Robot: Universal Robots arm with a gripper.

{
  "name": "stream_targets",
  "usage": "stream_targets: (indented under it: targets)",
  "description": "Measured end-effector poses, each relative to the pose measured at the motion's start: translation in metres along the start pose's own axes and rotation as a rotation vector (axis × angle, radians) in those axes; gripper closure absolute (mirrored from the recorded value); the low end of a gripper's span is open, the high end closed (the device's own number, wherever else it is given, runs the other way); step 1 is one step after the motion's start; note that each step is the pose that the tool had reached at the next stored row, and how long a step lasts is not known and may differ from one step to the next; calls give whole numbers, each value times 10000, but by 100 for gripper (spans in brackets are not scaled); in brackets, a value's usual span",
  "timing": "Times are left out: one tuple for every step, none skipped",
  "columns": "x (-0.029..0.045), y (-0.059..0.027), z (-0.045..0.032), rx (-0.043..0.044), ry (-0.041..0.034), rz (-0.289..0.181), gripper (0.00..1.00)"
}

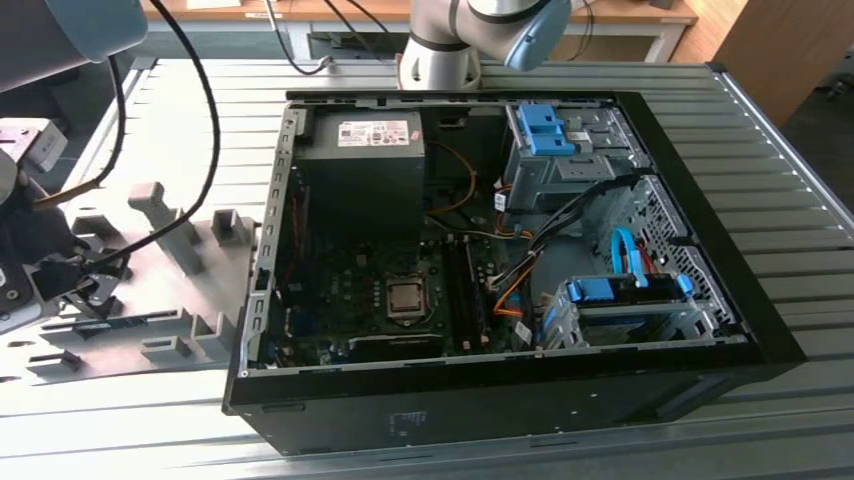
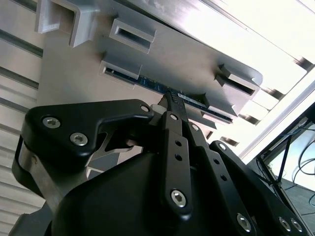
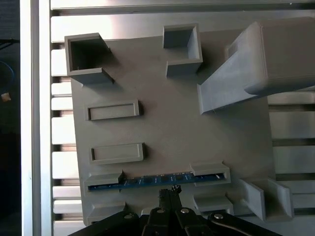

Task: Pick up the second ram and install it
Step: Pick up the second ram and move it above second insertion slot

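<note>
Down at the grey holder plate [image 3: 172, 132] now. In the first wrist view the second ram [image 3: 157, 180] stands on edge in its slot, its ends tucked into two holder blocks [image 3: 209, 170], and the end effector [image 3: 170, 191] sits right at the middle of the stick, touching it. The second wrist view looks along the black linkage from a low slant and shows the end effector [image 2: 172, 97] meeting the second ram [image 2: 150, 83]; whether it is clenched on the board, I cannot tell. The exterior view adds the wider scene. The open computer case [image 1: 747, 300] lies on the ribbed metal table [image 1: 761, 120] with its motherboard [image 1: 360, 275] exposed. The holder plate [image 1: 167, 285] lies beside the case at the exterior view's left, where the end effector [image 1: 60, 270] hangs.
</note>
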State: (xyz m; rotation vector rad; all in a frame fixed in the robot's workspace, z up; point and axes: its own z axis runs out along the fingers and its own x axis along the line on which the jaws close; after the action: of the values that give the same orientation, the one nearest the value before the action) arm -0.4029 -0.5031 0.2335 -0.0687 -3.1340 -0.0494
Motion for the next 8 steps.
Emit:
stream_targets:
  targets:
    - [0,0,1,-1,0,0,89]
    - [0,0,1,0,0,0,89]
    - [0,0,1,0,0,0,89]
    - [0,0,1,0,0,0,89]
    - [0,0,1,0,0,-7,89]
    - [0,0,1,1,1,-47,89]
    - [0,0,2,0,5,-182,89]
    - [0,0,2,2,10,-361,89]
